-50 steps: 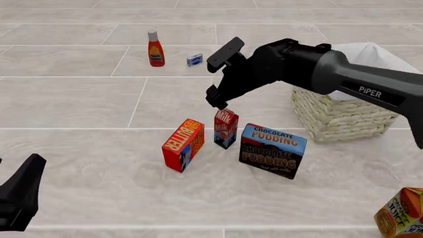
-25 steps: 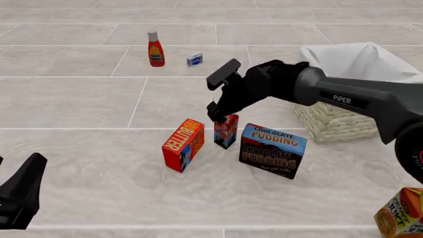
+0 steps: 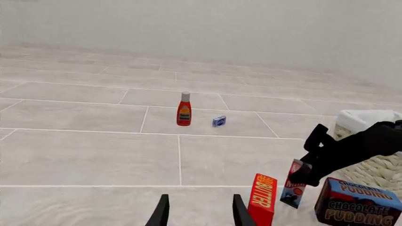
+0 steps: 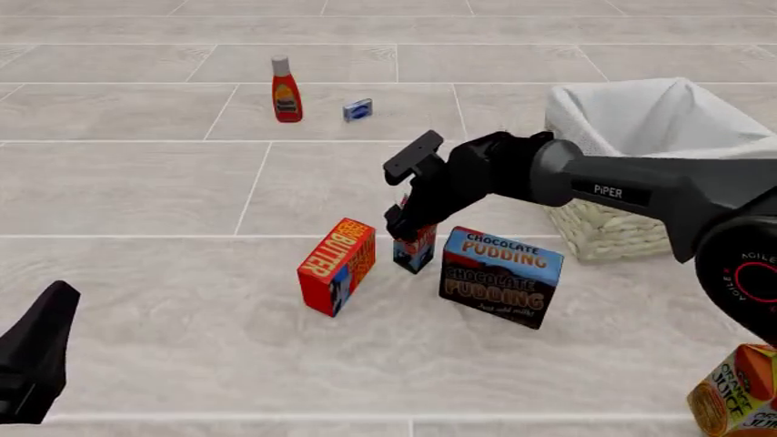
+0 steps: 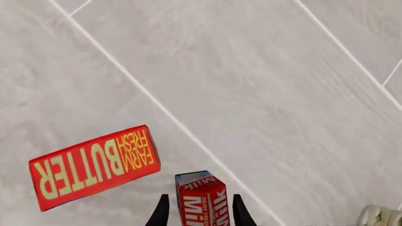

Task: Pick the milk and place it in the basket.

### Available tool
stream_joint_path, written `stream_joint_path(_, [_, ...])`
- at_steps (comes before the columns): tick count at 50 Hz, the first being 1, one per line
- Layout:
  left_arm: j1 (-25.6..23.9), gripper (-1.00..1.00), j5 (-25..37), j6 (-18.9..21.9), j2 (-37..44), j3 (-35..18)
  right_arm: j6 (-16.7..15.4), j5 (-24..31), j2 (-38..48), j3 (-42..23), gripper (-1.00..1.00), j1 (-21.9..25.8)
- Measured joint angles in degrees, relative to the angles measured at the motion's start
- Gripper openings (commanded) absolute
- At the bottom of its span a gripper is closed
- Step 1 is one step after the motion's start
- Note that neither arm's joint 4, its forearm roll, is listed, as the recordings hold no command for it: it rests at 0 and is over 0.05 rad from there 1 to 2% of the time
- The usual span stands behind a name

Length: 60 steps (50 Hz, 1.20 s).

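The small red gable-topped milk carton (image 4: 414, 248) stands upright on the pale tiled desk (image 4: 146, 191), its long axis vertical and its top pointing up into the right claw (image 4: 402, 196). In the right wrist view the carton's red top with white lettering (image 5: 202, 201) sits between the two dark fingers (image 5: 161, 213), which flank it closely on both sides; whether they press on it cannot be told. The black right arm (image 4: 607, 187) reaches in from the right, passing in front of the large pale woven basket with white cloth liner (image 4: 631, 137).

The carton stands in a row, just beside the red-orange butter box (image 4: 335, 265) on its left and the blue chocolate pudding box (image 4: 500, 276) on its right, with narrow gaps to each. The basket sits near, to the right and further back, its mouth open upward. Behind the row the desk is bare up to a red sauce bottle (image 4: 286, 89) and a small blue packet (image 4: 356, 110), both well apart. An orange juice carton (image 4: 734, 391) stands at the near right corner.

The left claw (image 3: 199, 214) hangs low at the near left, fingers parted, holding nothing.
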Motion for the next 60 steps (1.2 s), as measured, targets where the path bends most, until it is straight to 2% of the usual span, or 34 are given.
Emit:
stream_joint_path(3, [0.08,1.0,0.24,0.0,-0.16,-0.1,-0.07,-0.2,0.36,0.26,1.0,-0.21])
stream_joint_path(4, [0.1,1.0,0.31,0.0,-0.21,-0.14,-0.08,-0.27,0.48,0.35,-1.0,-0.28])
stream_joint_path(29, [0.26,1.0,1.73,-0.03,-0.9,-1.15,-1.29,-1.28,-0.18,1.51,-1.0,-0.7])
stream_joint_path(60, [0.43,1.0,2.72,-0.51,-1.18,-2.56,-4.04,4.32,-7.54,1.07,-1.0,-1.75])
